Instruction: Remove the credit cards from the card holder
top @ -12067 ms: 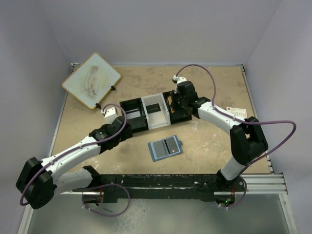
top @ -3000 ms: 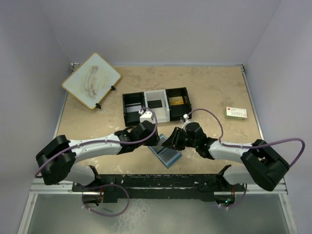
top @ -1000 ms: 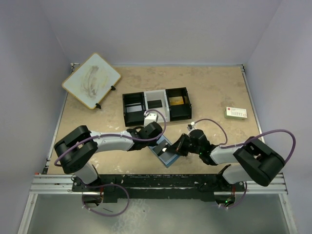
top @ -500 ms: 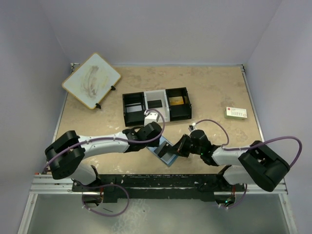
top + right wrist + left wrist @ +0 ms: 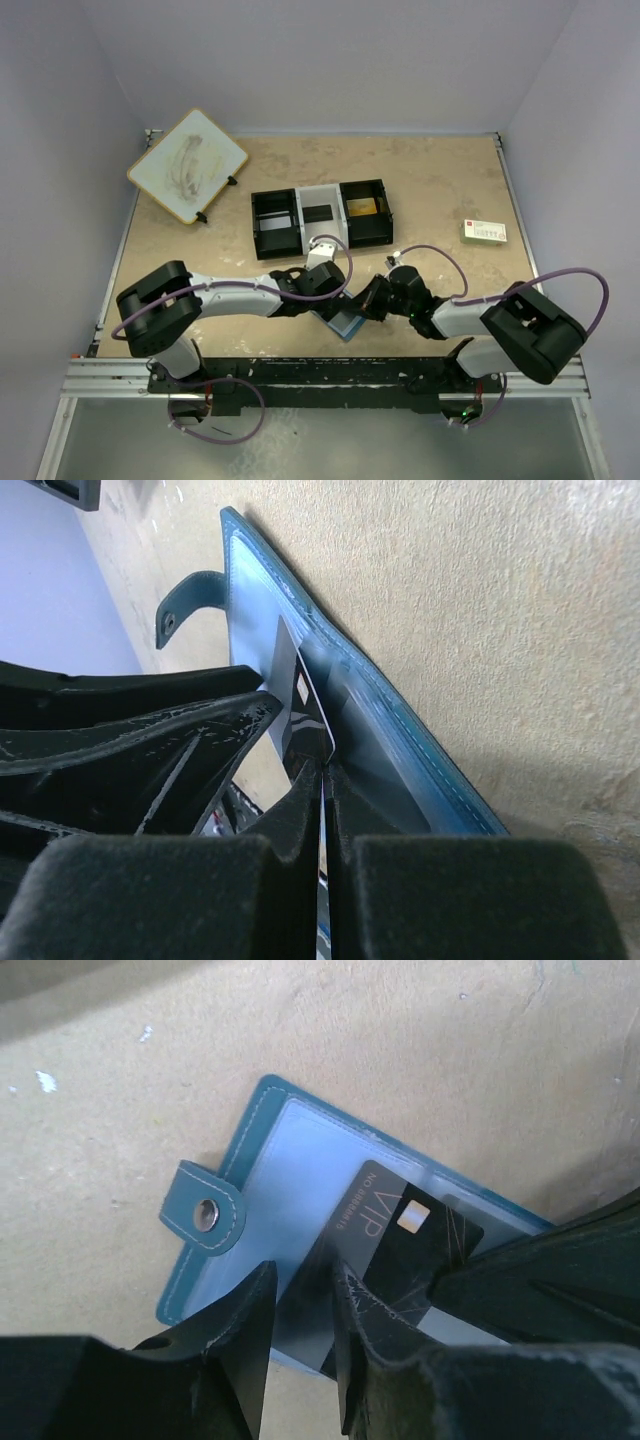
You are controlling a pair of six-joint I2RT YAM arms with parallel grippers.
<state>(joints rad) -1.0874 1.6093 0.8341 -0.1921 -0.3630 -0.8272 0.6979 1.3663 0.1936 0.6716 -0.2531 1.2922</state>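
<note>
The blue card holder lies open on the table between both grippers. In the left wrist view it shows its snap tab and a black VIP card sticking partly out of a clear pocket. My left gripper is low over the holder's near edge, its fingers a narrow gap apart with nothing pinched between them; it also shows in the top view. My right gripper is shut on the edge of the black card, beside the holder; it shows in the top view.
A black-and-white three-compartment tray stands behind the grippers. A white board with a wooden rim sits at the back left. A white-and-green box with red print lies at the right.
Both arms came from the tray down to the holder. In the last half second my left gripper shifted right over the holder; my right gripper stayed at the card.
</note>
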